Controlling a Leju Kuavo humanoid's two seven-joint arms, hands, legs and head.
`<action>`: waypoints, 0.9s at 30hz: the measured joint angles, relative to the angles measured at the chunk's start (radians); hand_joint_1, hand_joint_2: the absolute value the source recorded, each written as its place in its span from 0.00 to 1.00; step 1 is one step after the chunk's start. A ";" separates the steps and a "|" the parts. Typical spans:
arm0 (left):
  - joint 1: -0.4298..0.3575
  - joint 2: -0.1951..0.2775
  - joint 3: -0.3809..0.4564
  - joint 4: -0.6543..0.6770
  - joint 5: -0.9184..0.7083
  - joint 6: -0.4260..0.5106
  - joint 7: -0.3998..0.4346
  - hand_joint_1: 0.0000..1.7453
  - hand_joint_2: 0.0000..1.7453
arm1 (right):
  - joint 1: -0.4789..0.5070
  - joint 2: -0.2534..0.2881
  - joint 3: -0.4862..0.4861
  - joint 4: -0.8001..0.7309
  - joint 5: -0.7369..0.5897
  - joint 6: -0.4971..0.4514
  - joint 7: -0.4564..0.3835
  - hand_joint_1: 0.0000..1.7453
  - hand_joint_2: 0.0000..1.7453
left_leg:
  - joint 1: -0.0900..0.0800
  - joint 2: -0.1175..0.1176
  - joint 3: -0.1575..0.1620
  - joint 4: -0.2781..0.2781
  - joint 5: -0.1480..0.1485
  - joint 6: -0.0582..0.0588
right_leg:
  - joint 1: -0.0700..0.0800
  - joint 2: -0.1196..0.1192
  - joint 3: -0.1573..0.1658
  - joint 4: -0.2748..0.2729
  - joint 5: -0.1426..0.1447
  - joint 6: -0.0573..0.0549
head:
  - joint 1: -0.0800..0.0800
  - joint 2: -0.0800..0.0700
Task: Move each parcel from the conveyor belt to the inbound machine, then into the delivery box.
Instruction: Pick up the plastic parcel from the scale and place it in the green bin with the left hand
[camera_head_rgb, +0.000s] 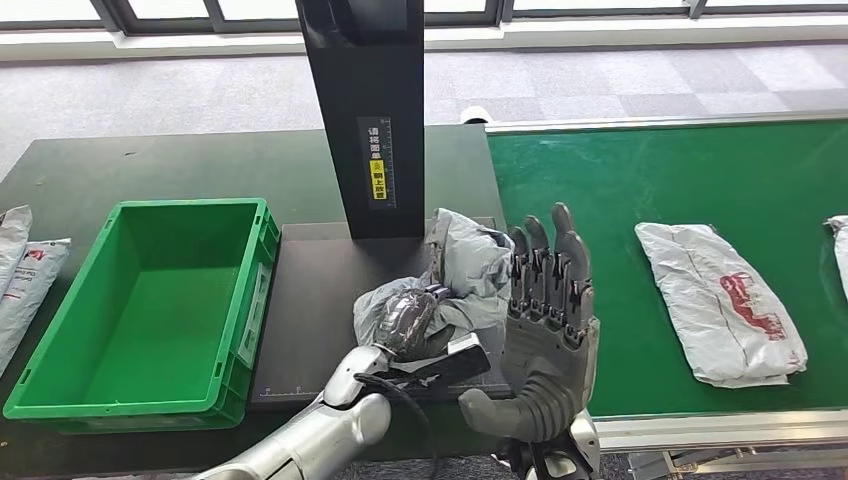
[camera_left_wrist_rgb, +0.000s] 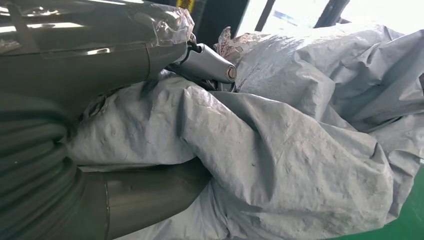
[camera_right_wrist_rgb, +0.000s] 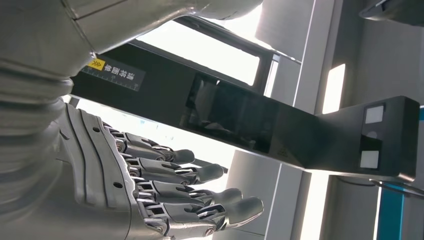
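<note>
Black scanner platform (camera_head_rgb: 320, 290), left hand (camera_head_rgb: 410, 325) gripping grey parcel (camera_head_rgb: 470, 265), right hand (camera_head_rgb: 548, 310) spread empty, wrist view shows scanner arm (camera_right_wrist_rgb: 280, 125).

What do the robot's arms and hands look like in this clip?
The left arm is smooth silver metal with a black cable looping at the wrist. The right hand is dark grey, with segmented, jointed fingers ending in smooth rounded tips, a thick grey thumb and a grey ribbed wrist cover.
</note>
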 joint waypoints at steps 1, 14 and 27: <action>0.002 0.002 0.014 -0.004 -0.003 0.001 -0.002 1.00 1.00 | 0.000 0.000 0.000 0.000 0.000 -0.001 0.000 0.00 1.00 | 0.000 0.000 0.000 0.000 0.000 0.000 | 0.000 0.000 0.000 0.000 0.000 0.000 | 0.000 0.000; 0.074 0.010 0.314 -0.119 -0.168 0.003 -0.136 1.00 1.00 | 0.004 -0.001 0.000 0.007 0.002 -0.028 0.000 0.00 1.00 | 0.000 0.000 -0.001 0.000 0.000 0.000 | 0.000 0.000 -0.001 0.000 0.000 0.000 | 0.000 0.000; 0.258 0.021 0.730 -0.606 -0.239 0.003 -0.292 1.00 1.00 | 0.066 -0.006 0.000 -0.009 0.039 -0.042 0.000 0.00 1.00 | 0.001 0.000 -0.004 0.000 0.000 0.000 | 0.001 0.001 -0.004 0.000 0.000 0.000 | 0.000 0.000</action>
